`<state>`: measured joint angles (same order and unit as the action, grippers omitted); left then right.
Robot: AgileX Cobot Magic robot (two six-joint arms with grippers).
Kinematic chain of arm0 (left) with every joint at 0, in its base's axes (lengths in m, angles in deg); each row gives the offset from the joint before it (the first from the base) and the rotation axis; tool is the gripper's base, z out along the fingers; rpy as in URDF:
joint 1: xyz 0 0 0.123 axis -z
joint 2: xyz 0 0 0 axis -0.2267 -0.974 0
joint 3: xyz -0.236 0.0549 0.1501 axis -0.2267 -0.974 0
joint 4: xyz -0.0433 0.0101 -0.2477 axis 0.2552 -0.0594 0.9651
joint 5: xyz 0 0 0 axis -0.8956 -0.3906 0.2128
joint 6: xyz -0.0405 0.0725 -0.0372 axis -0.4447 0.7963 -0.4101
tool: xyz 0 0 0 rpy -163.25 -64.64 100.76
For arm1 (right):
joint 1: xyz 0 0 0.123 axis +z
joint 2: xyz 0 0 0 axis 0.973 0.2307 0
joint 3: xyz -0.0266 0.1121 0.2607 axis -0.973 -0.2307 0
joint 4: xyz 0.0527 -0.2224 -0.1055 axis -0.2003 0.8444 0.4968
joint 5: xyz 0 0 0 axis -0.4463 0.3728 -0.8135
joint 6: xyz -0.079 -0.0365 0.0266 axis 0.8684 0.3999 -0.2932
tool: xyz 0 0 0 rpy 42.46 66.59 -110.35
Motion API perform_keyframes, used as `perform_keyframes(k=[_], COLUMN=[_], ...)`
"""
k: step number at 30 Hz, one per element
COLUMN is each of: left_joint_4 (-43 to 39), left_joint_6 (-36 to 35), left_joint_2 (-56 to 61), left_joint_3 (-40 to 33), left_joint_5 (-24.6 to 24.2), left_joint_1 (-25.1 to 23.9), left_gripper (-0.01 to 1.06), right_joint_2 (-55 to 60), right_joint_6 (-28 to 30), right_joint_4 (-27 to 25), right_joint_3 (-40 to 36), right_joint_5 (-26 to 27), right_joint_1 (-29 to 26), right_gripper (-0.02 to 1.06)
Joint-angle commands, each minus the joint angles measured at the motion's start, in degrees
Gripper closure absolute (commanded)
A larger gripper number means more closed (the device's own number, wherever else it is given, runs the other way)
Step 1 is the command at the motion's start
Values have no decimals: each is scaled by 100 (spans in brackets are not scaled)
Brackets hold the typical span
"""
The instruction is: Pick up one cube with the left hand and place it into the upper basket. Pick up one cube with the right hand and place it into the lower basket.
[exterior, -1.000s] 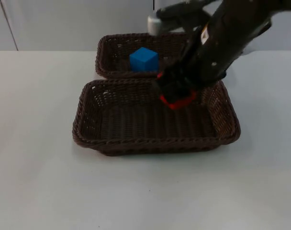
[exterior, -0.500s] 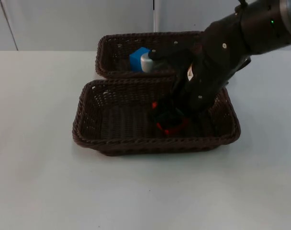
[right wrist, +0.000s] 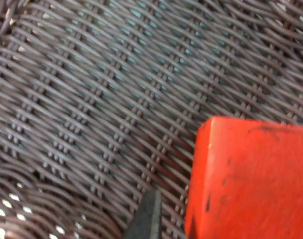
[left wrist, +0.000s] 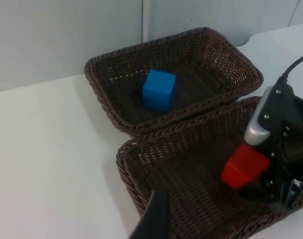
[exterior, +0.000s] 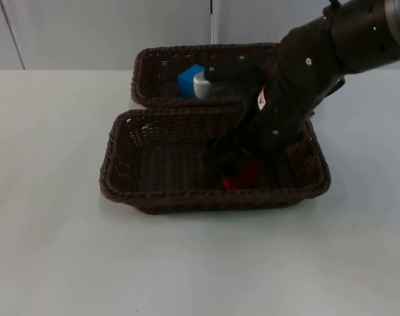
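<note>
Even, soft, diffuse overhead light; table (exterior: 55, 250) bright, no glare. Faint shadow under lower basket (exterior: 121, 191) (front rim). Right wrist view soft, close-range defocus on red cube (right wrist: 251, 179).

Blue cube (left wrist: 158, 89) sitting in upper basket (left wrist: 111, 69); red cube (left wrist: 243, 166) low inside lower basket (left wrist: 141, 164), w/ right pincer (exterior: 236, 172) at it.

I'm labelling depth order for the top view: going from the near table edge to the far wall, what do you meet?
Bare white table → lower basket → red cube at the right tool → upper basket → blue cube → grey partition wall.
</note>
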<state>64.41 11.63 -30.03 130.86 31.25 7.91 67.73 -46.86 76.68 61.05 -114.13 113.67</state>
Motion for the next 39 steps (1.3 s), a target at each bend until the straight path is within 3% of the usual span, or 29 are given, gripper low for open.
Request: perform_keyframes(k=[1, 19, 39], left_joint_4=[22, 22, -1], left_joint_6=[-48, -48, -48], left_joint_2=[38, 38, 38], left_joint_3=[-31, -31, -31], left_joint_5=[46, 35, 2], left_joint_1=[21, 21, 21], left_gripper=[25, 25, 25], right_joint_2=[-157, -2634, -3176], right_joint_6=[1, 1, -89], right_joint_4=[-29, -30, -252], right_joint_3=[29, 29, -113], right_joint_5=[-123, -1264, -1227], right_joint_1=[35, 35, 35], right_gripper=[24, 24, 24])
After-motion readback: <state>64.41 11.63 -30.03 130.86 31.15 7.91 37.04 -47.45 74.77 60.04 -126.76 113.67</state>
